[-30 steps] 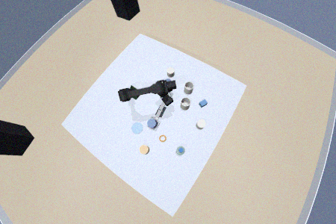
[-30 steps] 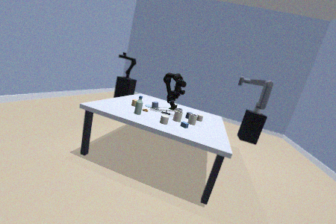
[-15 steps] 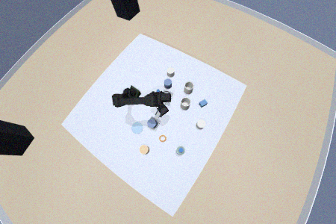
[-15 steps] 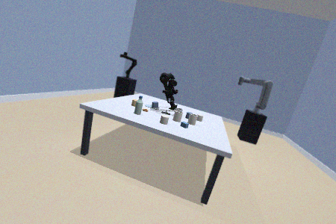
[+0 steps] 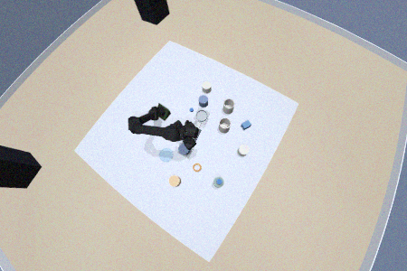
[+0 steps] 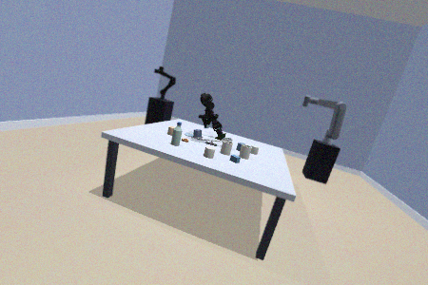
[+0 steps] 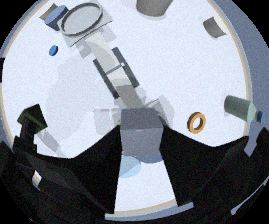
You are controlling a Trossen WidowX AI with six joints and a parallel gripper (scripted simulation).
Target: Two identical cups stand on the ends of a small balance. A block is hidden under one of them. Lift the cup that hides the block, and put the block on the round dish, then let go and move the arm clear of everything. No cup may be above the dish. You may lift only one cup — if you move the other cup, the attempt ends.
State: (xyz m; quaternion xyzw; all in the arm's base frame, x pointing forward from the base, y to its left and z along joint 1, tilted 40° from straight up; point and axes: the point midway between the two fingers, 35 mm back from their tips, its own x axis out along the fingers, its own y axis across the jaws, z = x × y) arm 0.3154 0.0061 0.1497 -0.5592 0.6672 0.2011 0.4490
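Note:
My gripper is shut on a small grey-blue block and holds it above the table. It hangs over the near end of the balance, just above the blue cup that stands there; that cup is hidden in the wrist view. The balance's far end plate is bare. The other blue cup stands on the table beside that end. The pale blue round dish lies a little to the left of the gripper in the top view.
Two grey cups, two white cylinders and a blue block stand to the right. An orange ring, an orange disc and a bottle lie towards the front.

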